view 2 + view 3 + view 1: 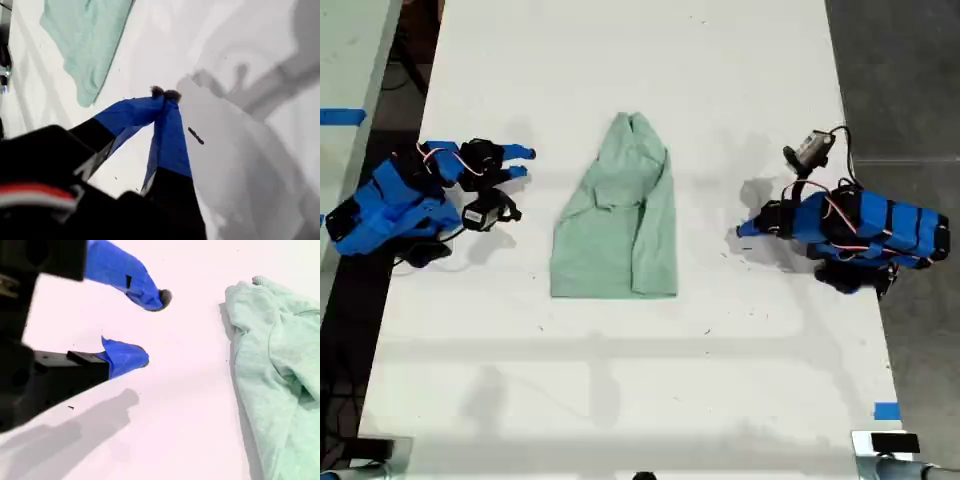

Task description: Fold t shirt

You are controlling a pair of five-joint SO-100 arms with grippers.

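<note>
The shirt lies flat in the middle of the white table, already narrowed lengthwise, with its tapering end pointing to the top of the exterior view and its broad straight hem toward the bottom. It sits between the two arms and well apart from both.

My first gripper, at the exterior view's right, has its tips pinched together and holds nothing. My second gripper, at the exterior view's left, has its jaws spread apart and empty, pointing toward the cloth.

The shirt looks light, soft and limp, with wrinkles and an overlapped layer running down its length. I judge it will sag and slide on the smooth table rather than keep any shape, so a pinch taken in the middle would only bunch it. The two corners of the broad hem look the best holds, one for each gripper, catching every layer so that the fold lifts evenly.
</note>
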